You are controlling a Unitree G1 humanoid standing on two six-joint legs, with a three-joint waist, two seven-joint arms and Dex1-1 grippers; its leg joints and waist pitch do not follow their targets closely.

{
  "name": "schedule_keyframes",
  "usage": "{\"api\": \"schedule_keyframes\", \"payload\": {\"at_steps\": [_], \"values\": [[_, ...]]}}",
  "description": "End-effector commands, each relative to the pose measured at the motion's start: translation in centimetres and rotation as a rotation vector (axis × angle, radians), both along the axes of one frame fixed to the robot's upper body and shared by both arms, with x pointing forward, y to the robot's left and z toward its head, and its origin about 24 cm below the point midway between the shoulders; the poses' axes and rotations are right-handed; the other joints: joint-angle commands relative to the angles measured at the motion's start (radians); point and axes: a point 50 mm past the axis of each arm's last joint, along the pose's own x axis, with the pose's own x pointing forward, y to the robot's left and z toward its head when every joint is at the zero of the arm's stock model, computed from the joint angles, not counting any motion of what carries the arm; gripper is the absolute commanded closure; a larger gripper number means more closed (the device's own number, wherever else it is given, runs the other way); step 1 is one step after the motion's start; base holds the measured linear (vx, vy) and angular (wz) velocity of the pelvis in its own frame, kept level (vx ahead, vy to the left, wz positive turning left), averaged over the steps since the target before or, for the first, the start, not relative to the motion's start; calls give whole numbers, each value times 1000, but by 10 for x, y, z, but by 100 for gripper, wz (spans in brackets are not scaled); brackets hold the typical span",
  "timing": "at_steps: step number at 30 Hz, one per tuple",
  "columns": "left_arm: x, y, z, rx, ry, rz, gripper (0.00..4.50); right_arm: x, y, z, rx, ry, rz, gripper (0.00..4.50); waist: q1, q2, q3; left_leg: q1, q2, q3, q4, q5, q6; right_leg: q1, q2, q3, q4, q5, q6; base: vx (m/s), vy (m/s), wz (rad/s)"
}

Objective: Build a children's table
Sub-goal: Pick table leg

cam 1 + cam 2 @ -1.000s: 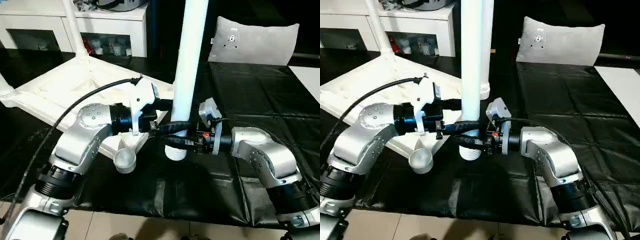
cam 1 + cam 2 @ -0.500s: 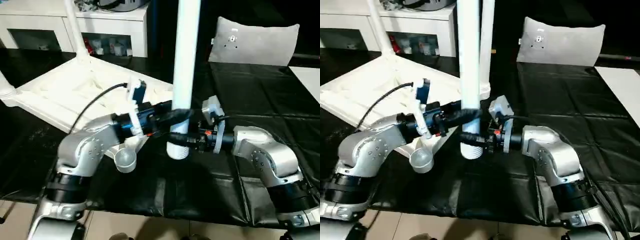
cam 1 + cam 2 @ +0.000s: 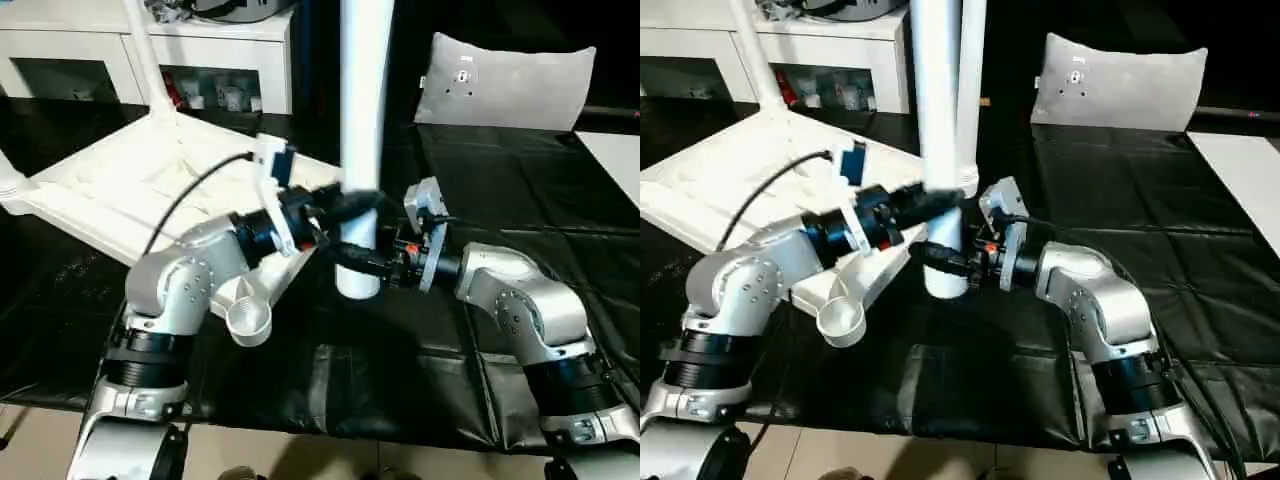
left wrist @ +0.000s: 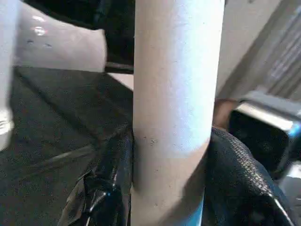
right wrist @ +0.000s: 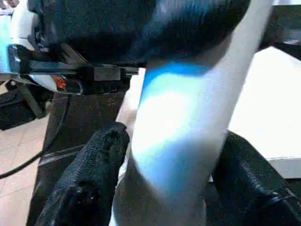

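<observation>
The upturned table top [image 3: 120,185] lay at ten o'clock, an empty corner socket [image 3: 250,320] facing up. The left gripper [image 3: 350,205] clamped the upright leg [image 3: 362,130]; the right gripper [image 3: 362,260], clamped lower, apparently steadied it for seating.

A wide surface covered with glossy black sheeting [image 3: 520,180] carries everything. On its left part lies the upside-down white plastic tabletop with ribbed underside [image 3: 120,185], an open round corner socket [image 3: 250,322] at its near corner. A grey rectangular cushion [image 3: 505,82] stands at the far edge
</observation>
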Motion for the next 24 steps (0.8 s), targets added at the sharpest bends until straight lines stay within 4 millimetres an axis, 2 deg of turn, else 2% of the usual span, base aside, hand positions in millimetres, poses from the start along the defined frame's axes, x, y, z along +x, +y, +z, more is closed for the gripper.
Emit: {"api": "schedule_keyframes", "payload": {"at_steps": [1, 6, 9, 10, 13, 14, 20, 23, 24], "values": [[3, 2, 8, 18, -51, 20, 258, 4, -8, 6, 21, -14, -43, 130, 5, -10, -75, 0, 13, 9, -65, -140, 26, 65, -53, 31, -77, -297, -158, 0, 0, 0], [2, 1, 10, 92, -124, -5, 260, 4, -15, 10, 5, 5, -39, 96, 4, -12, -73, 0, 13, 9, -66, -143, 26, 66, -53, 31, -77, -305, -154, 0, 0, 0], [-1, -3, 15, 85, -163, -30, 260, 4, -15, 9, -5, 38, -15, 96, 5, -13, -74, 0, 13, 9, -66, -144, 26, 66, -55, 31, -78, -316, -155, 0, 0, 0], [-3, -4, 16, 86, -182, -49, 260, 4, -14, 8, -10, 54, -9, 96, 5, -18, -74, -1, 13, 10, -65, -140, 27, 66, -56, 32, -78, -315, -157, 0, 0, 0], [-7, -8, 18, 99, -220, -89, 260, 5, -12, 6, -13, 77, -5, 96, 6, -15, -73, 0, 16, 9, -66, -143, 27, 63, -57, 32, -77, -318, -160, 0, 0, 0], [-9, -10, 18, 106, -232, -108, 260, 6, -11, 6, -11, 87, -6, 96, 6, -20, -73, 0, 16, 9, -67, -141, 28, 64, -58, 32, -77, -320, -158, 0, 0, 0], [-13, -12, 18, 117, -255, -145, 260, 7, -9, 7, -7, 96, 11, 96, 4, -18, -72, 0, 16, 10, -66, -140, 22, 62, -57, 33, -76, -324, -156, 0, 0, 0], [-14, -16, 17, 129, -269, -168, 260, 7, -8, 8, -6, 100, 20, 96, 4, -25, -73, -1, 16, 10, -67, -132, 24, 64, -57, 33, -75, -310, -158, 0, 0, 0], [-15, -18, 16, 137, -277, -177, 260, 7, -7, 8, -3, 101, 23, 96, 6, -21, -73, -1, 16, 10, -67, -133, 22, 63, -58, 33, -74, -314, -157, 0, 0, 0]]}}
